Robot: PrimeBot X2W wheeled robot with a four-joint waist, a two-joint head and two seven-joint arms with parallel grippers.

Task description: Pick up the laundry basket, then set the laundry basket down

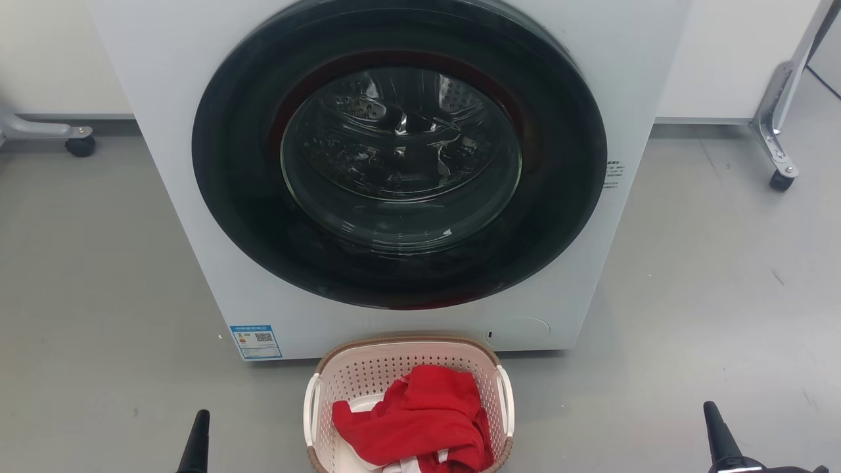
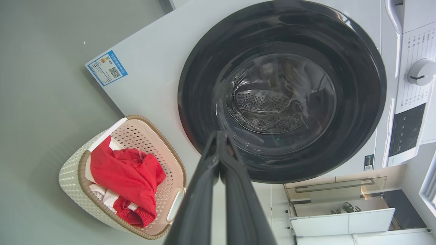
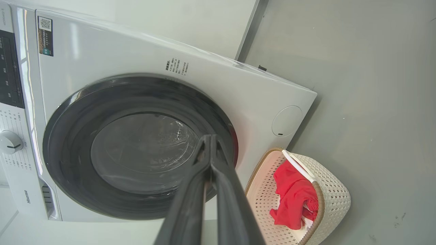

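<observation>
Behind the laundry basket [image 1: 389, 377] stands a washer [image 1: 401, 157].

The laundry basket [image 1: 384, 380] is sitting on the grey floor [image 1: 98, 295], right at the foot of the white washer [image 1: 164, 164] and just below its big dark round door [image 1: 399, 276]. A red garment [image 1: 414, 420] is lying bunched up inside it over something white. The left gripper [image 1: 197, 439] and right gripper [image 1: 718, 430] are hovering well off to either side, touching nothing.

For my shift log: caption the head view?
Laundry basket with red clothing before the washer, left tool and right tool flanking it.
</observation>
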